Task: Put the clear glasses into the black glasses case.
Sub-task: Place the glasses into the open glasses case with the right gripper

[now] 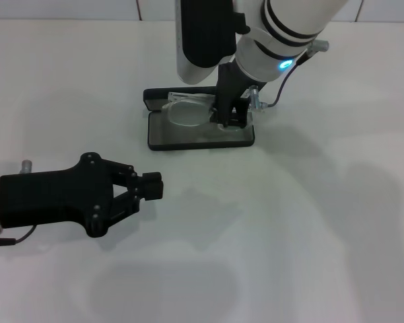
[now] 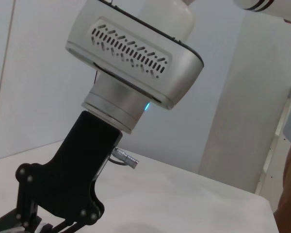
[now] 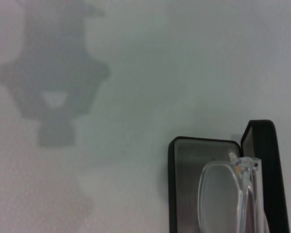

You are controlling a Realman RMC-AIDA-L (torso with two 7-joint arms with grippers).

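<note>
1. The transparent plastic clear glasses (image 1: 186, 109) are just above the open rectangular black glasses case (image 1: 196, 138) on the white worktop (image 1: 310, 222).
2. The right tool (image 1: 230, 121) is at the glasses' right end; whether it grips, I cannot tell.
3. The left tool (image 1: 150, 186) hovers nearby, fingertips together, empty.

- My work surface is a plain white table (image 1: 310, 256); soft grey shadows lie across its near and right portions.
- A white tiled wall (image 1: 87, 9) runs along the table's far edge.
- My left wrist view shows pale wall panels (image 2: 242, 107) behind the table.
</note>
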